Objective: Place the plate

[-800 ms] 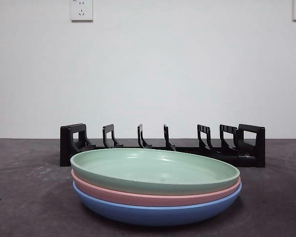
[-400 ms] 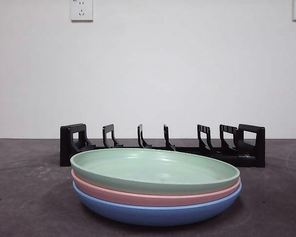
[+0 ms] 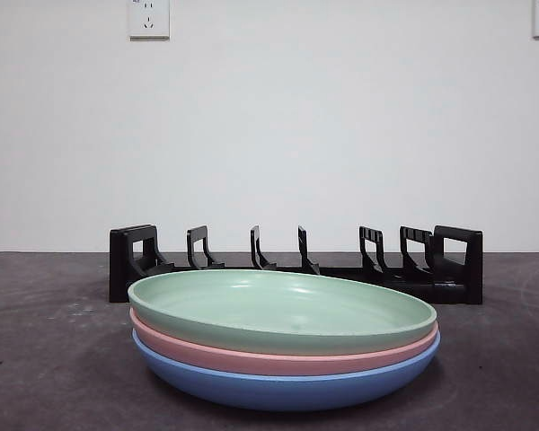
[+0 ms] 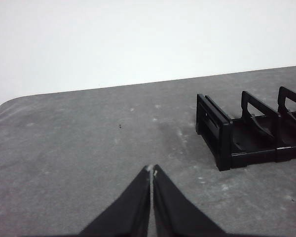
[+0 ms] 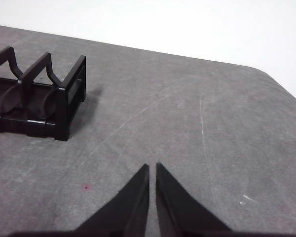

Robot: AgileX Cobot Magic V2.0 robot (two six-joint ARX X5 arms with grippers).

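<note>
Three plates lie stacked near the front of the table: a green plate [image 3: 283, 308] on top, a pink plate [image 3: 278, 359] under it, a blue plate [image 3: 283, 386] at the bottom. Behind them stands a black slotted plate rack [image 3: 296, 262], with no plate in it. Its one end shows in the left wrist view [image 4: 249, 131], its other end in the right wrist view [image 5: 37, 98]. My left gripper [image 4: 151, 171] is shut and empty above bare table, off one end of the rack. My right gripper [image 5: 152, 166] is shut and empty off the other end. Neither arm shows in the front view.
The grey table [image 3: 45, 359] runs to a white wall with two sockets [image 3: 149, 18] high up. The table's rounded corners show in both wrist views.
</note>
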